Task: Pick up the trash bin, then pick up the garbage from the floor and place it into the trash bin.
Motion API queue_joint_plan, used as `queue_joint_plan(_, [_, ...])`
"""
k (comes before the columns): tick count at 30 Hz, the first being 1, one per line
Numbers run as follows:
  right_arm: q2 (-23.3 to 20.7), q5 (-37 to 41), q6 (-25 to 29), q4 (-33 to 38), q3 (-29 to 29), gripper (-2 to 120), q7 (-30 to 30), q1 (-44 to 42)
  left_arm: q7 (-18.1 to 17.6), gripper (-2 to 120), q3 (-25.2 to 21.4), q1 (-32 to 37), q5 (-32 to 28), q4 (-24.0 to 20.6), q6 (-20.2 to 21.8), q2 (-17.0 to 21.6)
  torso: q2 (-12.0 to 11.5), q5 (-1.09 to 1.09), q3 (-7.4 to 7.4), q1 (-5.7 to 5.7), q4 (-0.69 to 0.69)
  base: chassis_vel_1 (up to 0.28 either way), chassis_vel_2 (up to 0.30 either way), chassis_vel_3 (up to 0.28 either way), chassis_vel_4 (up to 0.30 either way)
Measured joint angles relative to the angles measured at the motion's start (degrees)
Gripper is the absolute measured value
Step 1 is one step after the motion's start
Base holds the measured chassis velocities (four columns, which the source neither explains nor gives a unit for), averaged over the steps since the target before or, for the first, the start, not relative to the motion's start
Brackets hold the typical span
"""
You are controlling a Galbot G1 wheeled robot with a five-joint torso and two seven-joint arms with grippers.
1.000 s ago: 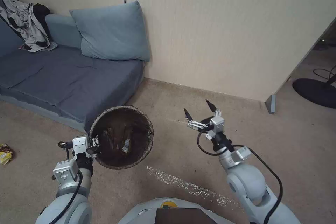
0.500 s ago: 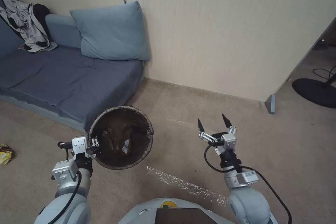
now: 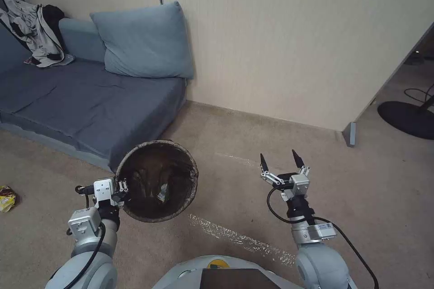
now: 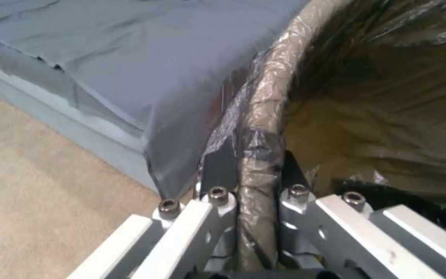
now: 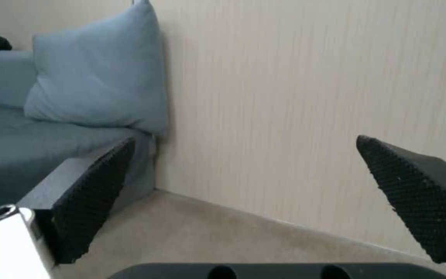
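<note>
Now the left tool (image 3: 121,189) is clamped on the near-left rim of the trash bin (image 3: 156,180), at about 8 o'clock on its mouth; the left wrist view shows one finger (image 4: 218,164) outside the bag-wrapped rim (image 4: 261,128) and the other inside it. Compared with a second ago, the bin's mouth keeps about the same shape, and its lower edge sits slightly lower in the picture. It is held off the carpet (image 3: 235,198), just in front of the corner of the grey sofa (image 3: 81,99). Inside, against the dark liner, lies a small pale wrapper (image 3: 162,192).

Over the same second the right tool (image 3: 279,162) has drawn back from the middle of the floor toward 5 o'clock and turned so that its two black fingertips (image 5: 94,193) point up toward the wall (image 3: 294,45). Its jaws are spread wide with nothing between them.

One piece of garbage, a yellow wrapper (image 3: 7,198), lies on the carpet at the far left edge, at 9 o'clock from the bin and well apart from it. It has not moved.
</note>
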Motion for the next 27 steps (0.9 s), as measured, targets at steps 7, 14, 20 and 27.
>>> queue_joint_plan(7, [-0.2, 0.2, -0.5, -0.1, 0.1, 100, 0.0, 0.2, 0.1, 3, 0.0, 0.0, 0.0, 0.0, 0.0, 0.2, 0.0, 0.00, 0.00, 0.00, 0.00, 0.000, 0.000, 0.000, 0.000])
queue_joint_plan(14, [-0.5, 0.5, -1.0, -0.2, 0.3, 100, 0.0, 0.6, 0.1, 3, 0.0, -0.1, 0.0, 0.0, 0.0, 0.2, 0.0, 0.00, 0.00, 0.00, 0.01, 0.059, 0.053, 0.060, 0.056])
queue_joint_plan(20, [-0.6, 0.7, -1.3, -0.2, 0.2, 100, 0.0, 0.7, 0.1, 3, 0.0, -0.2, 0.1, 0.0, 0.0, 0.2, 0.0, 0.00, 0.00, 0.00, -0.01, 0.065, 0.069, 0.068, 0.056])
queue_joint_plan(27, [-0.6, 0.8, -1.5, -0.2, 0.1, 100, 0.0, 0.6, 0.1, 3, 0.0, -0.1, 0.2, 0.0, 0.0, 0.2, 0.0, 0.00, 0.00, 0.00, 0.00, 0.077, 0.072, 0.077, 0.075])
